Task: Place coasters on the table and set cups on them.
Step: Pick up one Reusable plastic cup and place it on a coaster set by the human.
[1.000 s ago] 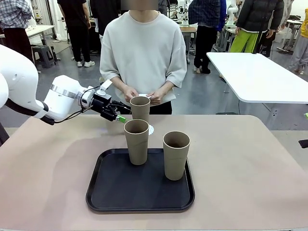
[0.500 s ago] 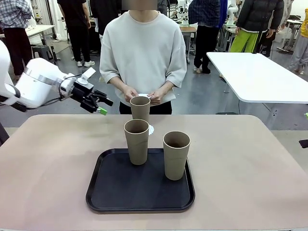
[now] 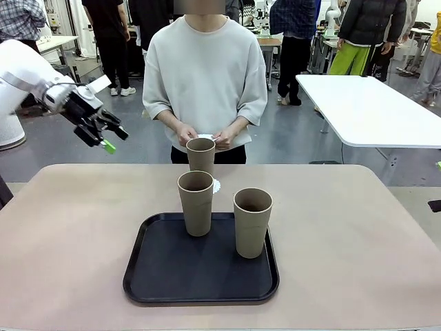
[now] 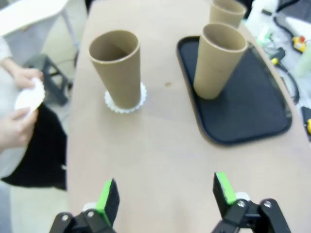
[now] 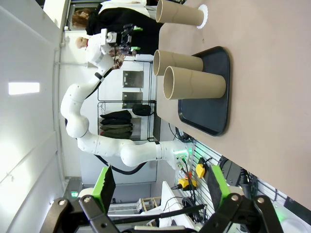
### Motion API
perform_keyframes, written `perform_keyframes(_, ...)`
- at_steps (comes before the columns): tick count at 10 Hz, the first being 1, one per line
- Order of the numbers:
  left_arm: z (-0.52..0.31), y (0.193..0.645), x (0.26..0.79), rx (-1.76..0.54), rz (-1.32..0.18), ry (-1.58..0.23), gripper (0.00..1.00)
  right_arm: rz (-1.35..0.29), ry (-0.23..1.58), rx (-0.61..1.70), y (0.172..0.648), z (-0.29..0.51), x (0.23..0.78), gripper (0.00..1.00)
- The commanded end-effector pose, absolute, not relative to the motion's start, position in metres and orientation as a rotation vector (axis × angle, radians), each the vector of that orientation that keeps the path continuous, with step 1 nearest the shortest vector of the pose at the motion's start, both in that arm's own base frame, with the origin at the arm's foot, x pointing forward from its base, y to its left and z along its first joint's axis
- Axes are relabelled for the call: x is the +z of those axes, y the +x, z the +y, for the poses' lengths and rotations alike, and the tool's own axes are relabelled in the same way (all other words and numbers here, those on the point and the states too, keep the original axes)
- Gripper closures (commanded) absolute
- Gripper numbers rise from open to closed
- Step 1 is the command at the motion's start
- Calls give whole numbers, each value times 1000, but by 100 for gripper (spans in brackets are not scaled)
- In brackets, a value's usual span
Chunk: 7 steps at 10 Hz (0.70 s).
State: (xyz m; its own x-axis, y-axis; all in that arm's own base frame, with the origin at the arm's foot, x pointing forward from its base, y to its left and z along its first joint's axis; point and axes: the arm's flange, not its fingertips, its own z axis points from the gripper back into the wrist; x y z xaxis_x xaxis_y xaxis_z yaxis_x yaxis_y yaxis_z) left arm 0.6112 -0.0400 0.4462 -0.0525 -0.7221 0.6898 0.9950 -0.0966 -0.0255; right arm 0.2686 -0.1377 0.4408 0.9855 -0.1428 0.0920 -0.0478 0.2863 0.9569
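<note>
Cups first, and the count is three: one far cup (image 3: 200, 155) stands upright out on the tabletop (image 3: 358, 234), close to the person's edge, and it sits squarely on a coaster (image 4: 109, 103) whose lacy white rim peeks out around its base. The other two cups are upright on the single black tray (image 3: 172, 269), one near the middle of the tray's far edge (image 3: 196, 203), one a little nearer and to the right (image 3: 252, 222), close to each other but not touching. That makes one coaster laid down on the tabletop, and more white paper (image 3: 205, 136) pinched between the person's hands (image 3: 186, 133) just behind the far cup; whether that is one sheet or several cannot be told. Two arms in play: the left end effector (image 3: 114, 138) hangs in the air above the tabletop's far-left corner, well apart from all three cups, its green-padded fingers spread wide with nothing between them. Its wrist view looks down on the coastered cup and the tray beside it. The right end effector (image 5: 160, 179) is also wide and carries nothing, well back from the tray, with all three cups in its wrist view.
</note>
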Motion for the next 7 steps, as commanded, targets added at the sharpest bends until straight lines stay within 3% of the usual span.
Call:
perform_keyframes(1,-38,584,468,-1546,-467,-512,0,-175,1288,-65,269,-138,441,0)
perform_keyframes(4,-49,547,503,-1524,-332,-225,0,-175,1288,-65,269,-138,441,0)
perform_keyframes(7,-72,507,519,-1494,-232,-116,0,-175,1288,-65,269,-138,441,0)
